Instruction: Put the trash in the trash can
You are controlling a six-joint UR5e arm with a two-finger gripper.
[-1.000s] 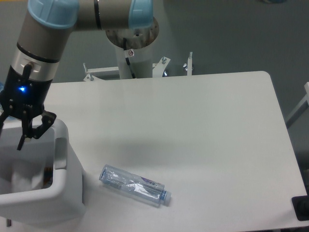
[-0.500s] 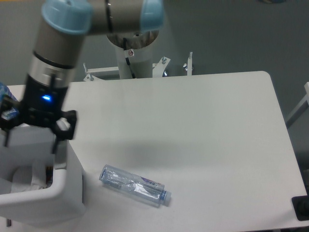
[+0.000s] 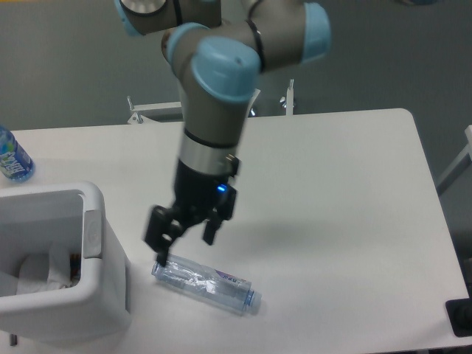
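The tool [image 3: 183,243] hangs with its fingers spread well above the crushed bottle [image 3: 206,283], empty. That bottle lies on the surface [image 3: 332,184], just right of the trash can [image 3: 81,306], which holds the paper wad [image 3: 33,271].

surface: white table [image 3: 346,192] | floor: grey | lighting: even, soft shadows

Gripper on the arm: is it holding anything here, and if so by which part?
Nothing is held. The gripper hangs with jaws open well above the crushed clear plastic bottle, which lies on the white table.
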